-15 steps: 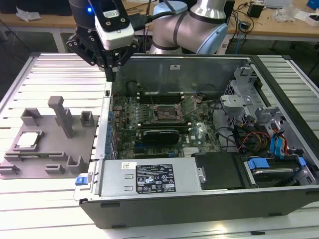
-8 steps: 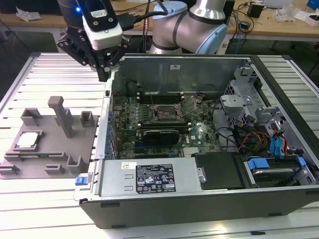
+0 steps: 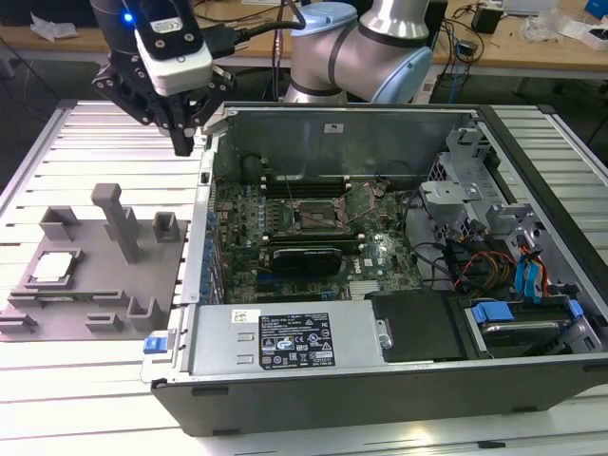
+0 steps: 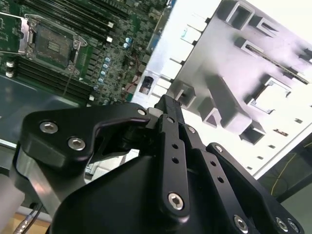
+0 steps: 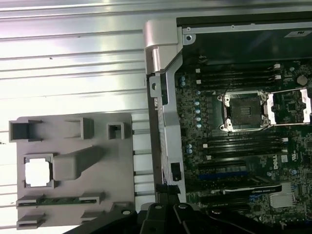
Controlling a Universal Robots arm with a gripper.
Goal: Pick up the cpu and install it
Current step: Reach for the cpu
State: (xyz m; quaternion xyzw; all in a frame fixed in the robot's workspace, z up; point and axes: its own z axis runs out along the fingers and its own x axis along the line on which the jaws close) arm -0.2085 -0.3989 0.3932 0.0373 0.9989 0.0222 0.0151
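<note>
The cpu [image 3: 52, 269] is a pale silvery square lying flat in a pocket of the grey plastic tray [image 3: 95, 285] at the exterior view's left; the first wrist view shows the cpu [image 5: 38, 173] in the tray [image 5: 97, 161] too. My gripper [image 3: 182, 142] hangs above the slatted table between the tray and the computer case's side wall, well above and apart from the cpu. Its fingers [image 4: 168, 109] are shut together with nothing in them. The dark metal-framed socket [image 3: 313, 217] on the green board stands open and bare in both wrist views [image 5: 242, 111] [image 4: 51, 45].
The open computer case [image 3: 285, 123] holds the green board, memory slots, a dark card [image 3: 306, 256], drive cages [image 3: 475, 190], cables and a power supply [image 3: 285, 337]. Upright blocks [image 3: 119, 223] rise from the tray. The slatted aluminium table [image 3: 85, 142] lies bare behind the tray.
</note>
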